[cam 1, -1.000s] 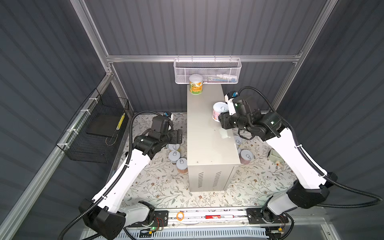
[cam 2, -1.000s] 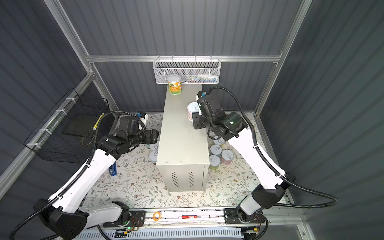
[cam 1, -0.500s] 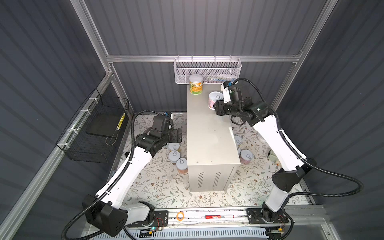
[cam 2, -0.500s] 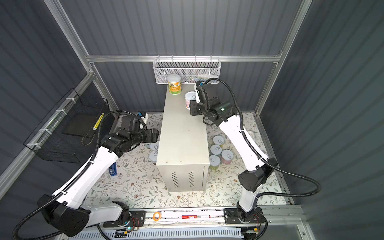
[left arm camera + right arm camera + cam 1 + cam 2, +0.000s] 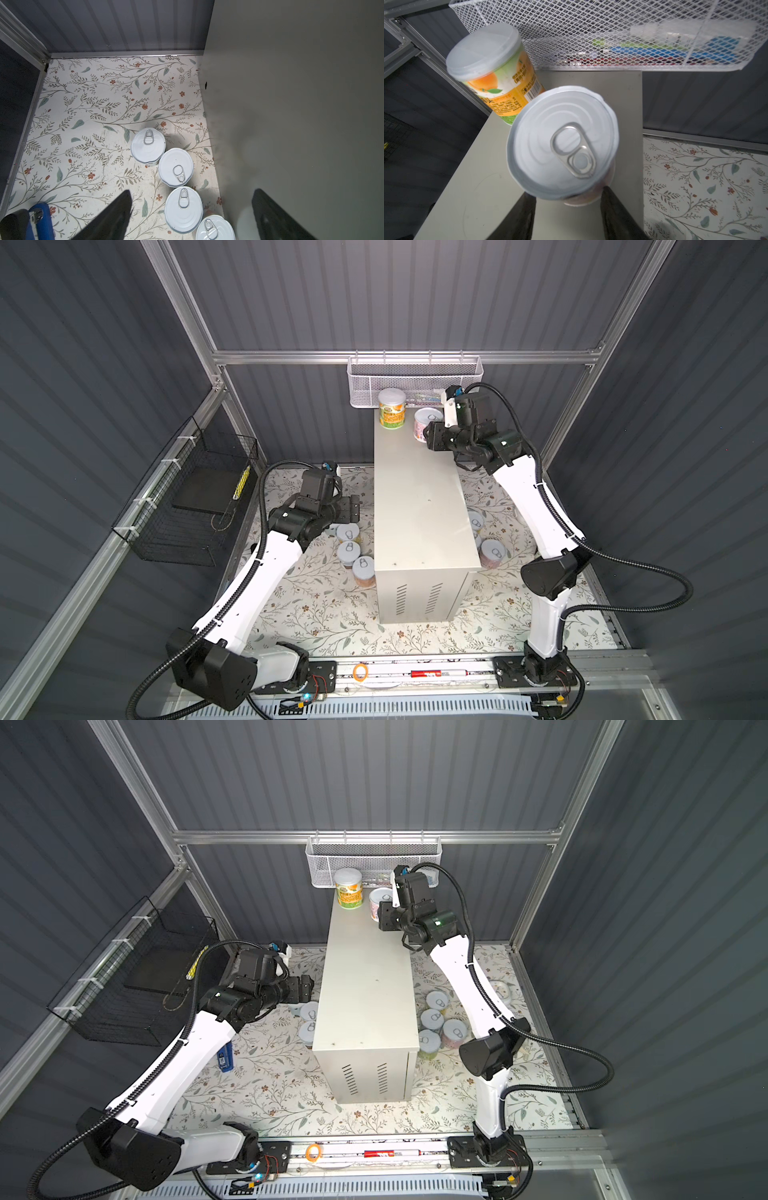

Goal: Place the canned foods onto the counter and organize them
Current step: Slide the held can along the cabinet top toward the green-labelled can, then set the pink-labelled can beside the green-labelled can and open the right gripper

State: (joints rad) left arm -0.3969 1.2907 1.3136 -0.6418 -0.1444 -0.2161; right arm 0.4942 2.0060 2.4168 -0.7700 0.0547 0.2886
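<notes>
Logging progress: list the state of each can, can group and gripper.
orange can: upright on the counter's far end.
pink can: gripped beside it, over the counter.
right gripper: shut on pink can.
floor cans: upright on the mat, either side of the counter.
left gripper: open, empty, near floor cans.

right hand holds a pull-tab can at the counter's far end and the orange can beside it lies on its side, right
Not quite: the orange can stands upright on the counter, as the right wrist view shows. The right hand does hold the pull-tab can beside it.
</notes>
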